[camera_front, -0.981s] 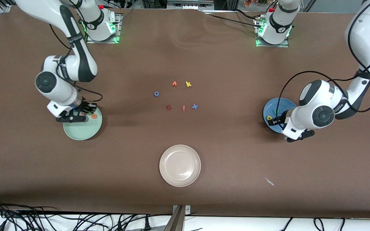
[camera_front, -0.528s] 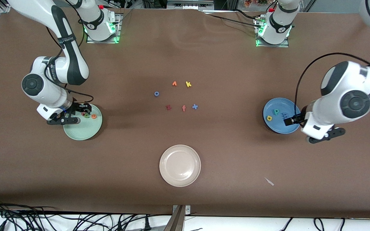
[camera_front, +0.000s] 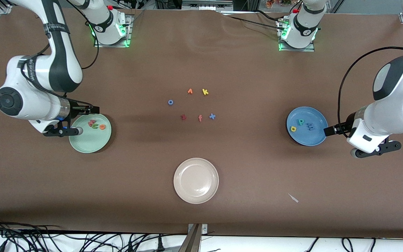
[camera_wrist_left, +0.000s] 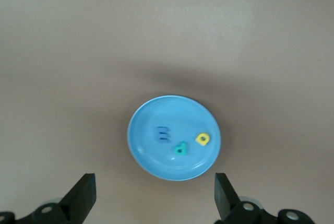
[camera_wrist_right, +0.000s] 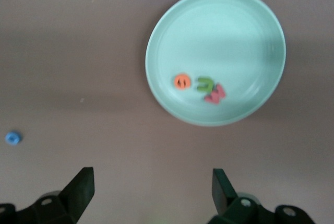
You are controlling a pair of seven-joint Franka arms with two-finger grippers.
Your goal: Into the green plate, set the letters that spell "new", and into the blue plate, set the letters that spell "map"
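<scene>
The green plate (camera_front: 89, 142) lies at the right arm's end of the table and holds the salmon "w" (camera_front: 92, 123), green "n" (camera_front: 96, 126) and orange "e" (camera_front: 102, 127). My right gripper (camera_front: 91, 110) hangs open and empty over that plate's edge. In the right wrist view the green plate (camera_wrist_right: 229, 36) shows ahead of the open right gripper (camera_wrist_right: 151, 187). The blue plate (camera_front: 308, 138) at the left arm's end holds the teal "p" (camera_front: 301, 121), yellow "a" (camera_front: 293, 128) and blue "m" (camera_front: 310, 126). My left gripper (camera_front: 329, 131) is open over its edge. The left wrist view shows the blue plate (camera_wrist_left: 167, 112) ahead of the empty left gripper (camera_wrist_left: 155, 192).
A cream-white plate (camera_front: 196, 180) sits nearer the front camera, mid-table. Loose letters lie in the middle: an orange pointed one (camera_front: 190, 91), yellow "k" (camera_front: 205, 92), blue "o" (camera_front: 170, 102), dark red "z" (camera_front: 183, 117), salmon "f" (camera_front: 200, 118), blue "x" (camera_front: 212, 116). A white scrap (camera_front: 293, 198) lies near the front edge.
The right gripper opened over the green plate, where the green "n" now lies, then rose and drew back. The left arm lifted away from the blue plate toward the table's end.
</scene>
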